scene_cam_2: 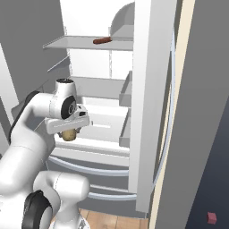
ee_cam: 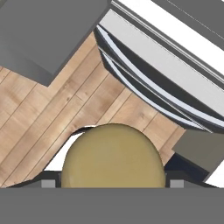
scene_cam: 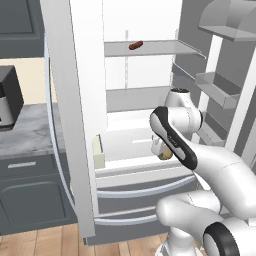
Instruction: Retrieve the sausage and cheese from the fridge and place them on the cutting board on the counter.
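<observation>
The fridge (scene_cam: pixel 142 90) stands with its doors open and its white inside showing. On an upper grey shelf lies the reddish-brown sausage (scene_cam: pixel 135 45) (scene_cam_2: pixel 102 40), well above my hand. My gripper (scene_cam_2: pixel 68 133) hangs in front of the lower shelf, pointing down, and is shut on the pale yellow cheese (scene_cam_2: pixel 68 134) (scene_cam: pixel 165 154). In the hand view the cheese (ee_cam: pixel 113 155) bulges between my fingers above the wooden floor. The marble counter (scene_cam: pixel 27 131) lies to the left of the fridge. The cutting board is out of view.
The open left fridge door (scene_cam: pixel 70 115) stands between my arm and the counter. A dark appliance (scene_cam: pixel 7 97) sits on the counter. The right door's bins (scene_cam: pixel 217 87) are close beside my arm. Below my hand are the freezer drawer (ee_cam: pixel 166 74) and wooden floor (ee_cam: pixel 52 113).
</observation>
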